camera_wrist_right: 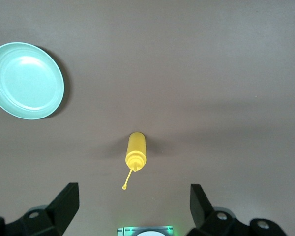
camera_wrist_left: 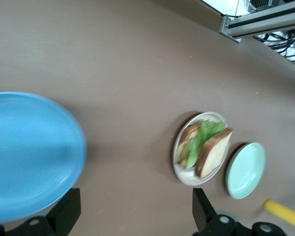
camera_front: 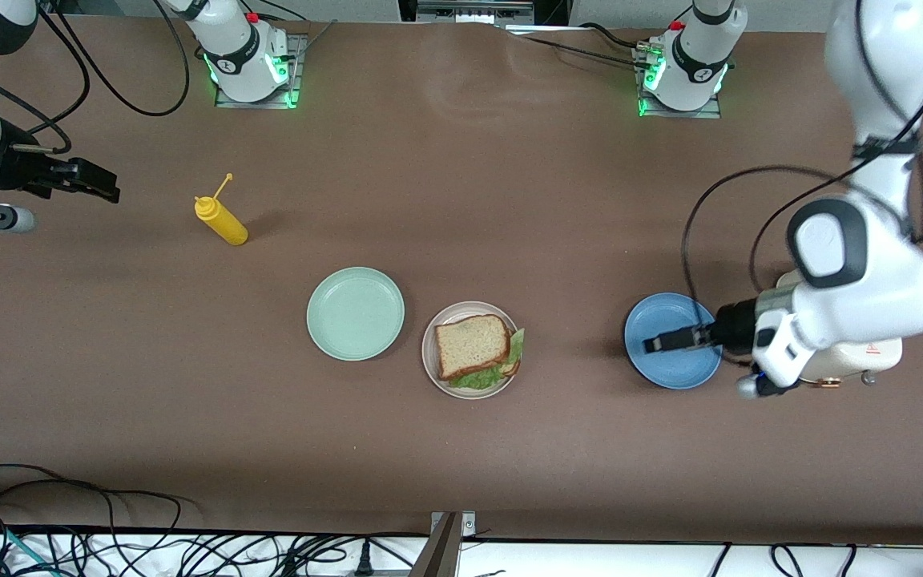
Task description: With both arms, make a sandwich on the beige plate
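Note:
The sandwich (camera_front: 473, 346), two brown bread slices with green lettuce between them, lies on the beige plate (camera_front: 431, 353) in the middle of the table. It also shows in the left wrist view (camera_wrist_left: 206, 146) on the beige plate (camera_wrist_left: 185, 174). My left gripper (camera_front: 662, 343) is open and empty over the blue plate (camera_front: 674, 365); its fingers (camera_wrist_left: 69, 209) stand wide apart in the left wrist view. My right gripper (camera_front: 97, 183) is open and empty in the air at the right arm's end of the table; its fingers (camera_wrist_right: 66, 204) hold nothing.
A mint-green plate (camera_front: 355, 312) lies beside the beige plate, toward the right arm's end. A yellow squeeze bottle (camera_front: 221, 220) lies farther from the front camera than the mint plate. Cables run along the table's near edge.

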Controlling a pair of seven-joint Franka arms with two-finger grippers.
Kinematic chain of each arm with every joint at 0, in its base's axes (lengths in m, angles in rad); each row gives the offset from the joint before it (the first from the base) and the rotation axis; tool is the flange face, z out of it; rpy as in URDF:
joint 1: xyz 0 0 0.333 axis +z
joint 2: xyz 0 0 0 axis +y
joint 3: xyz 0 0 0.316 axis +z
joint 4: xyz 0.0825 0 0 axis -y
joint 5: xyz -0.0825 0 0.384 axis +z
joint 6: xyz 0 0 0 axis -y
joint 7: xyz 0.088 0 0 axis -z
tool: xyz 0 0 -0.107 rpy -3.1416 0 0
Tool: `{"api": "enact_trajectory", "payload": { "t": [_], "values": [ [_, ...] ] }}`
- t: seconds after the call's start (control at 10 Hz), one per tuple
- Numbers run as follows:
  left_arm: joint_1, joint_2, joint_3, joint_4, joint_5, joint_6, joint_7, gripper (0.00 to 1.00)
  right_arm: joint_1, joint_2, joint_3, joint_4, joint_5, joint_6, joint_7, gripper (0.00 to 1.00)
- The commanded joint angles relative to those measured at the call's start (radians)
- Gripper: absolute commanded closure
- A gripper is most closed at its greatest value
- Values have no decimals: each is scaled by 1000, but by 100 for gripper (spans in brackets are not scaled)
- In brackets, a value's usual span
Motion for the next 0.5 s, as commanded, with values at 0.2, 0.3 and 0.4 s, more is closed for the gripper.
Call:
{"api": "enact_trajectory", "payload": {
  "t": [0.2, 0.3, 0.4],
  "values": [
    [142, -479, -9, -281, 163, -62, 20, 0, 2, -5, 3, 3, 0, -9, 13, 0],
    [136, -538, -9, -278, 309, -113, 19, 0, 2, -5, 3, 2, 0, -9, 13, 0],
    [128, -578, -9, -272, 404, -175, 16, 0, 2, -3, 3, 2, 0, -5, 13, 0]
  ]
}}
